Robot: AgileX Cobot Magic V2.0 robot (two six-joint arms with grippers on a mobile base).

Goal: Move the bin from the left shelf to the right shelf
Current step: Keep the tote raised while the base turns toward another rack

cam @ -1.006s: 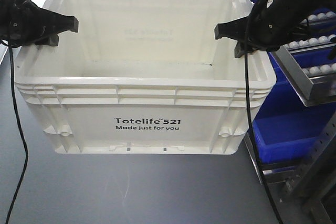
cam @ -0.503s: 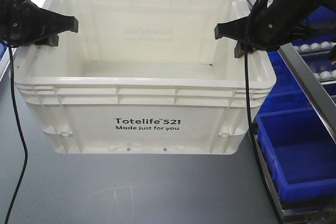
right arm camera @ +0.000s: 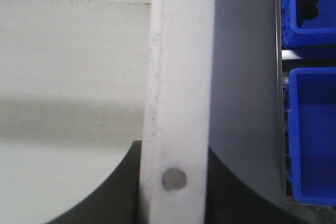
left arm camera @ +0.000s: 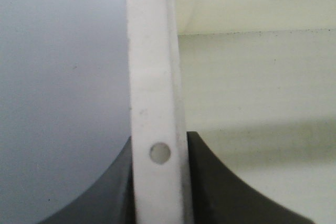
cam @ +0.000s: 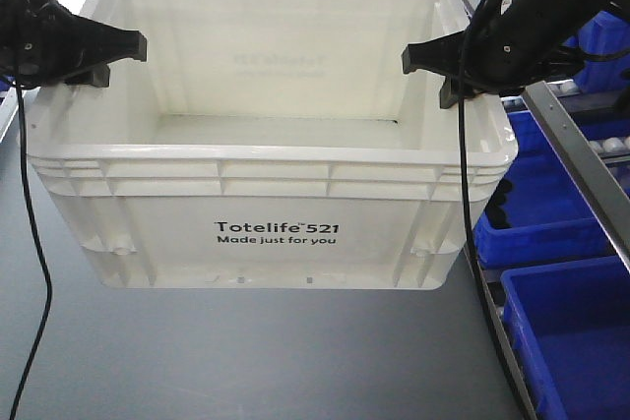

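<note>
The bin [cam: 276,174] looks lifted at mid-frame over the grey surface [cam: 246,361], with the left gripper [cam: 111,59] and right gripper [cam: 430,76] clamped on opposite rims (a wall between each pair of fingers), so setting it on the right shelf, toward the blue bins [cam: 576,341] at lower right, remains.

I'm seeing a warehouse or stockroom: blue plastic bins [cam: 571,341] racked on the right, steel rack rail [cam: 581,169], grey floor [cam: 246,361].
</note>
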